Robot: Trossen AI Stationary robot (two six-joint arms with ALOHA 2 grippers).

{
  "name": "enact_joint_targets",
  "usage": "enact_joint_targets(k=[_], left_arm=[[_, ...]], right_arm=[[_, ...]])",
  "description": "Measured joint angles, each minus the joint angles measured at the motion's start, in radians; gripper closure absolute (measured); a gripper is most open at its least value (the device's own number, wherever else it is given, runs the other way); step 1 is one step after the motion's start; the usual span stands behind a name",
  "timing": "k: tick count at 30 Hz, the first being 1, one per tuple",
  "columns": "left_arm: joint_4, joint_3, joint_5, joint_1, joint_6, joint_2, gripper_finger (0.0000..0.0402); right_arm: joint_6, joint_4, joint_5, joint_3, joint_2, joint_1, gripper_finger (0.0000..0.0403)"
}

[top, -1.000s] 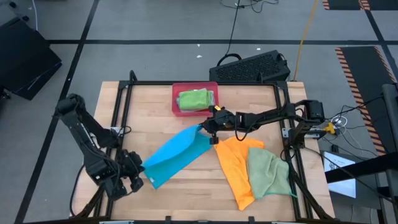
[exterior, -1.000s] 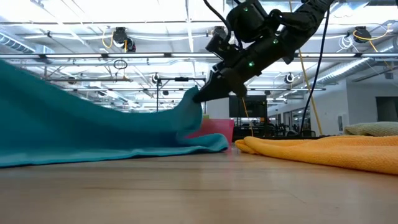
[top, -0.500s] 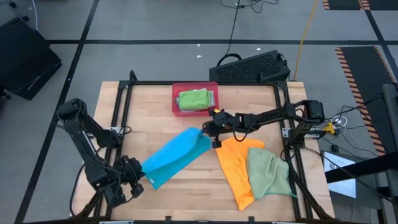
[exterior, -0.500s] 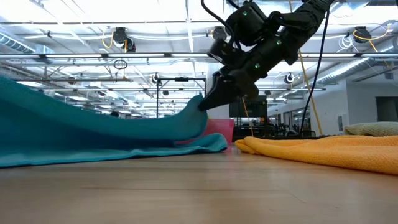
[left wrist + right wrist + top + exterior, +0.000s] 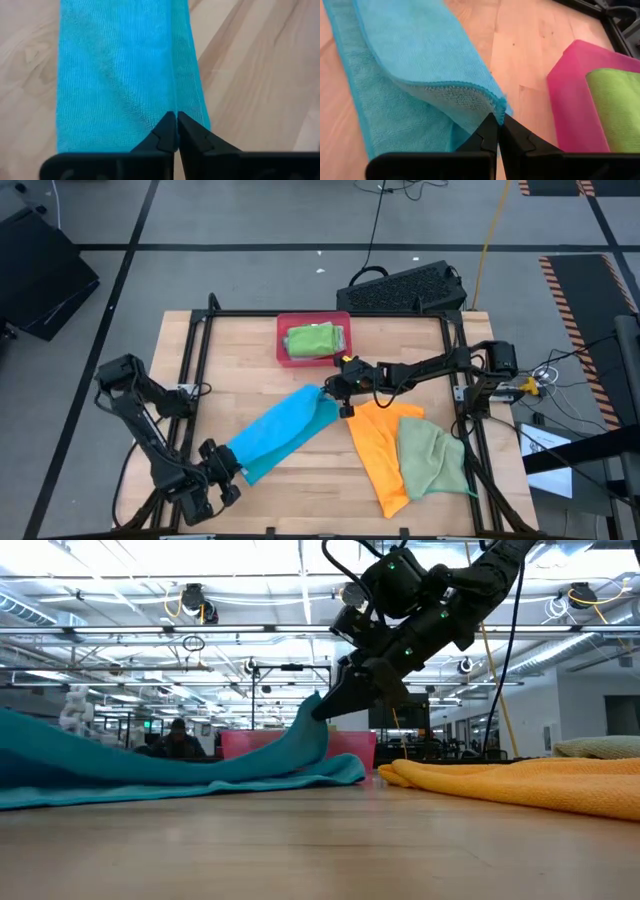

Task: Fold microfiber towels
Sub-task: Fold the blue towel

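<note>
Two dark robot arms stretch a bright blue microfiber towel [image 5: 283,429] diagonally across the wooden tabletop [image 5: 250,360], one arm at each end. At the near left corner, the left gripper [image 5: 222,471] has its jaws pressed together on the towel's lower end, the cloth running straight away from the fingertips [image 5: 176,131] in the left wrist view. Near the tabletop's centre, the right gripper [image 5: 340,392] pinches the towel's far corner, jaws pressed together on the hemmed edge, which lifts clear of the wood while the rest of the cloth sags to the surface in the low view. In the right wrist view the raised layer curls over a second layer of the same blue towel lying flat beneath it. A pink-red tray [image 5: 286,356] stands at the back of the tabletop, just behind the right gripper, holding a folded bright green towel [image 5: 312,340]. To the right, an orange towel [image 5: 381,442] lies spread out, with a pale green towel [image 5: 432,460] resting partly on top of it.
</note>
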Motion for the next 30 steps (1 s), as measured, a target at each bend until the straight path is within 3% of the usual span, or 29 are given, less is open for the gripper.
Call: enact_joint_targets(k=[9, 20, 30], left_arm=[[0.090, 0.000, -0.038, 0.000, 0.026, 0.085, 0.0397], [0.158, 0.000, -0.064, 0.001, 0.040, 0.122, 0.0354], [0.196, 0.000, -0.077, 0.003, 0.066, 0.121, 0.0253]], right_arm=[[-0.023, 0.024, 0.050, 0.000, 0.007, -0.026, 0.0400], [-0.024, 0.022, -0.005, 0.000, 0.007, -0.031, 0.0389], [-0.002, -0.013, -0.051, 0.000, 0.006, -0.023, 0.0314]])
